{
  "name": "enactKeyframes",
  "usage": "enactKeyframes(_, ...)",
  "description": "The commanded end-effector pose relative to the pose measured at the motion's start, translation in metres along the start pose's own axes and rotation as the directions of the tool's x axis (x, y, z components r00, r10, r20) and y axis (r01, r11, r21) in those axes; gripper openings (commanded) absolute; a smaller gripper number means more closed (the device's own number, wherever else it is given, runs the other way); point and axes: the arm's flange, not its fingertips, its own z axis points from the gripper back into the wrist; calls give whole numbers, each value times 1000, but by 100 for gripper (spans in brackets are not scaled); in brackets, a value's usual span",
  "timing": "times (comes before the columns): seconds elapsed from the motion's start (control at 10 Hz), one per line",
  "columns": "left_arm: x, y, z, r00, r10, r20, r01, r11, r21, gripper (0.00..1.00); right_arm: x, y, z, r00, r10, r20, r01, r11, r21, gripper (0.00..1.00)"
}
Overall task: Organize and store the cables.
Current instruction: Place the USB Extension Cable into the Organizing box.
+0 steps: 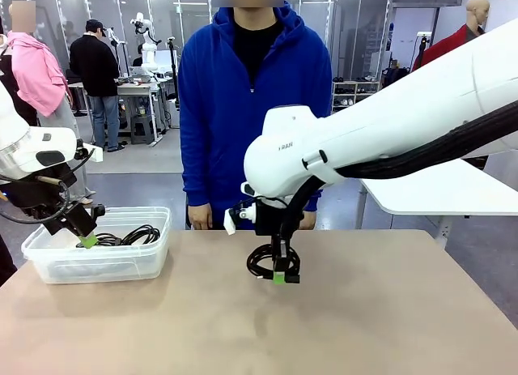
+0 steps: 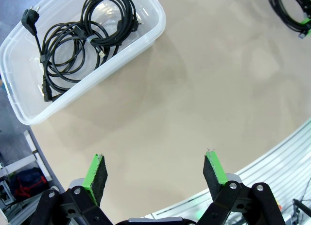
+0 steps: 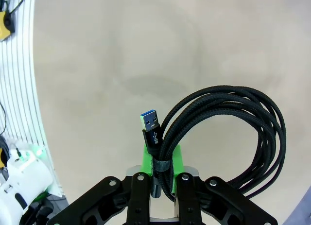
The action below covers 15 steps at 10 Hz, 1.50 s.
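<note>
Right wrist view: braided black cable (image 3: 228,137), coiled in a round loop of several turns, bound by a dark strap, blue-tipped USB plug (image 3: 149,124) sticking up beside the bundle. Right gripper (image 3: 163,159) jaws clamped on that coil at the strap, green pads pressed close on either side. Loop hanging off to one side over bare tan table (image 3: 121,50).

Front view: same coil (image 1: 263,262) pinched in right gripper (image 1: 280,276) near table middle, low over or just touching the surface, hard to tell which. Left gripper (image 1: 89,240) high above the table, short of the clear plastic bin (image 1: 97,266) at table's left side. Person in blue hoodie (image 1: 251,108) standing at far edge.

Left wrist view: left gripper (image 2: 155,174) jaws wide apart, nothing between green pads (image 2: 95,172), above bare table. Bin (image 2: 146,35) holding thin black coiled cords (image 2: 82,40), overlapping; looks like two or three, count unsure from tangle. One round chunky plug (image 2: 26,16) at bin corner, one smaller plug end (image 2: 47,94) near the wall.

Count: one cable in right gripper, several in bin, one bin, two grippers.
</note>
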Motion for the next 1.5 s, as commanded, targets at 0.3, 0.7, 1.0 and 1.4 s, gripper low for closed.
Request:
enactKeyframes(0.3,-1,0,0,1000,4,-2,-4,1000,4,100,14,-3,-38,999,-23,41,24,999,-31,0)
enactKeyframes(0.7,-1,0,0,1000,4,-2,-4,1000,4,100,13,-7,-62,999,-40,30,41,999,-29,0)
enactKeyframes(1.0,-1,0,0,1000,4,-2,-4,1000,4,100,13,-8,-69,998,-58,19,58,998,-21,0)
enactKeyframes(1.4,-1,0,0,1000,4,-2,-4,1000,4,100,13,-15,-74,998,-64,19,64,998,14,45)
